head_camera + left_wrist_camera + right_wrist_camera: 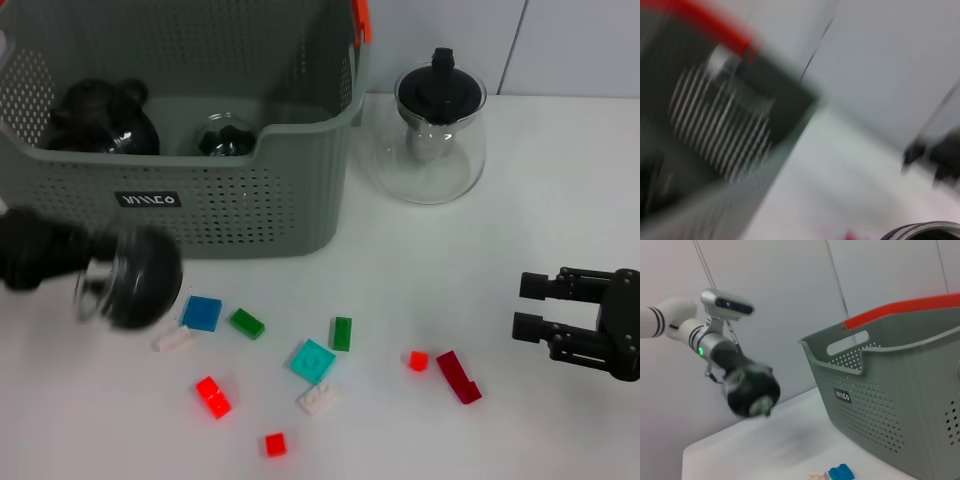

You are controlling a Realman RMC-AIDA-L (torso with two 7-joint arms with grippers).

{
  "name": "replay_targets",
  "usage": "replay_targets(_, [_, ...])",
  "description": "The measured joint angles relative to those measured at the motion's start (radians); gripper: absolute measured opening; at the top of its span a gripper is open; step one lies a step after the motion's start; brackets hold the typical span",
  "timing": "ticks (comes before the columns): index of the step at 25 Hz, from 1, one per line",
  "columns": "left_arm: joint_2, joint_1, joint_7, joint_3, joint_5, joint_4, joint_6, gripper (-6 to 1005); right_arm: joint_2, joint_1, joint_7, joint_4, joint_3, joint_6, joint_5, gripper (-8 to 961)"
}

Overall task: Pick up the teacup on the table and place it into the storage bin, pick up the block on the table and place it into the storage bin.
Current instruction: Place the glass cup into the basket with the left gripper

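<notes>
My left gripper (95,265) is at the left, in front of the storage bin (250,215), shut on a dark glass teacup (135,277) held above the table. The right wrist view shows the teacup (752,388) in the air beside the bin (900,395). The bin is grey-green with perforated sides, a black label and an orange tab. Loose blocks lie on the table in front of it: a blue one (202,313), a green one (247,323), a cyan one (313,360), a red one (213,396) and several more. My right gripper (535,305) is open and empty at the right edge.
A dark teapot (100,118) and a small glass cup (225,137) lie inside the bin. A clear glass teapot with a black lid (438,135) stands to the right of the bin. A dark red block (458,377) lies near my right gripper.
</notes>
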Motion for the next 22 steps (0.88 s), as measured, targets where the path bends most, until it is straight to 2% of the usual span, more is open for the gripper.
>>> replay_targets(4, [-0.003, -0.011, 0.016, -0.036, -0.208, -0.040, 0.030, 46, 0.001, 0.004, -0.002, 0.000, 0.000, 0.000, 0.001, 582])
replay_targets(7, [-0.013, -0.021, -0.057, -0.059, -0.420, -0.048, -0.018, 46, 0.003, 0.005, -0.005, 0.000, 0.000, 0.001, 0.003, 582])
replay_targets(10, [-0.043, -0.035, -0.198, -0.025, -0.545, 0.024, -0.238, 46, 0.006, 0.006, -0.006, 0.003, 0.000, 0.002, 0.006, 582])
replay_targets(12, [-0.052, -0.050, -0.285, 0.066, -0.536, 0.084, -0.390, 46, 0.006, 0.007, -0.006, 0.008, 0.000, 0.005, 0.006, 582])
replay_targets(16, [-0.050, -0.079, -0.483, 0.386, -0.404, 0.196, -0.676, 46, 0.005, 0.009, -0.005, 0.009, 0.001, 0.006, 0.006, 582])
replay_targets(17, [-0.049, -0.089, -0.524, 0.436, -0.358, 0.216, -0.717, 45, 0.005, 0.010, -0.004, 0.009, 0.001, 0.006, 0.006, 582])
replay_targets(19, [-0.049, -0.121, -0.607, 0.508, -0.237, 0.254, -0.781, 45, 0.005, 0.014, -0.002, 0.009, 0.002, 0.006, 0.006, 582])
replay_targets(22, [-0.051, -0.168, -0.677, 0.553, -0.079, 0.264, -0.811, 45, 0.005, 0.018, 0.001, 0.009, 0.002, 0.007, 0.006, 582])
